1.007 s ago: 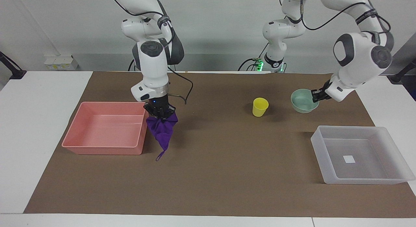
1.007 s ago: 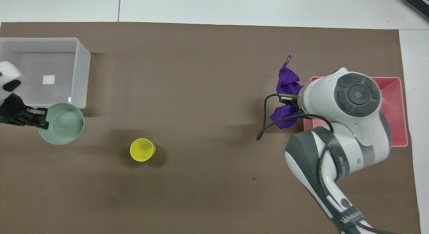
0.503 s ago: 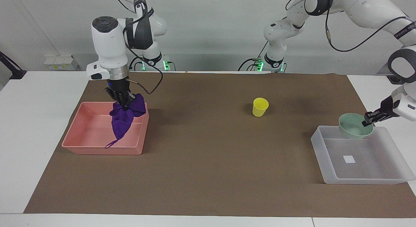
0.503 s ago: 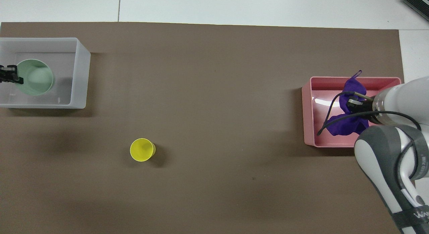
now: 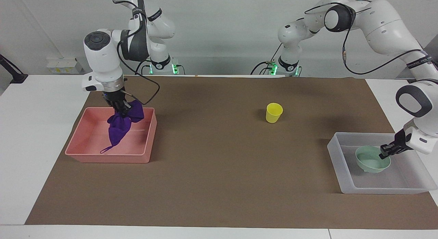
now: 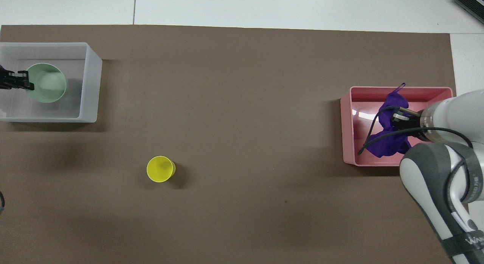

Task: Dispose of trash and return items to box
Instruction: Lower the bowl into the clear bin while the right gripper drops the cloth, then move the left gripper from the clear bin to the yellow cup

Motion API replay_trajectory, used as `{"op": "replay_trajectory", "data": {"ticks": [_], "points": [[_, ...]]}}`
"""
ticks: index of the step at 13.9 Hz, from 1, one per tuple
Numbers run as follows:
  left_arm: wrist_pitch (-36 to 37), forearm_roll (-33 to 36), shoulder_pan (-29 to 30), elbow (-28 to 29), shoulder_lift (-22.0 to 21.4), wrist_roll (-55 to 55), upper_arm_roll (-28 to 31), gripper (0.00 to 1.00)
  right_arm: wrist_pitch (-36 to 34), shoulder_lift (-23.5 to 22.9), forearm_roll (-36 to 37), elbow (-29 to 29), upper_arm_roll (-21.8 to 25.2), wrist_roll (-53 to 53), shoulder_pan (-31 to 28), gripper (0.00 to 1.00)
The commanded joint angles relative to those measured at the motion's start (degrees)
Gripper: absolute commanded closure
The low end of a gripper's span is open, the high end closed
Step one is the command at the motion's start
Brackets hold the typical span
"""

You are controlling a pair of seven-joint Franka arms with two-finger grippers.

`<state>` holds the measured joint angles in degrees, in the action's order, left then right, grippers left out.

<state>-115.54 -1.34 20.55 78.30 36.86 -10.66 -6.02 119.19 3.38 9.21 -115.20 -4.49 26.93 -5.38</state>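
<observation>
Desk layout unchanged; both loads have been carried over their containers within the last second.

Pink tray at the right arm's end: the rag was hanging beside the tray a second ago and is now over its inside, with the thin corner trailing down to the tray floor. The right gripper is above the tray, jaws opening at the top of the rag. Release under way.

Clear box at the left arm's end: the bowl was out on the desk, nearer to the robots than the box; half a second ago it was carried above the box rim; now it is lowered inside, at or just above the floor, contact not certain. The left gripper is at the bowl's rim, jaws pinching it.

The cup has not been moved: upright on the desk, nearer to the robots than the box, well apart from it.

Judged: trash disposal needs only the release to finish, bowl return only a release. The cup is left to fetch.
</observation>
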Motion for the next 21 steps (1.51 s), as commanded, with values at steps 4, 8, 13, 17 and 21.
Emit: {"op": "replay_trajectory", "data": {"ticks": [4, 8, 13, 17, 21], "points": [[1.5, -0.1, -0.6, -1.6, -3.9, -1.0, -0.4, 0.00, -16.2, -3.6, -6.7, 16.7, -1.0, -11.5, 1.2, 0.00], [16.2, -0.2, -7.1, -1.0, -13.5, 0.7, -0.7, 0.00, -24.6, -4.9, -6.5, 24.1, -1.2, -14.3, 3.3, 0.00], [23.1, -0.6, -18.1, 21.2, -32.8, 5.5, -0.9, 0.00, -27.3, -3.7, -6.9, 23.4, -1.3, -15.1, 3.3, 0.00], [10.6, -6.2, -24.8, 40.2, -40.2, 5.5, -1.1, 0.00, -27.8, -3.4, -7.4, 23.2, -1.3, -15.2, 3.3, 0.00], [-4.9, -7.8, -28.5, 51.7, -39.4, 5.9, -1.0, 0.00, -27.8, -3.1, -7.5, 22.8, -1.3, -20.8, 2.9, 0.00]]}}
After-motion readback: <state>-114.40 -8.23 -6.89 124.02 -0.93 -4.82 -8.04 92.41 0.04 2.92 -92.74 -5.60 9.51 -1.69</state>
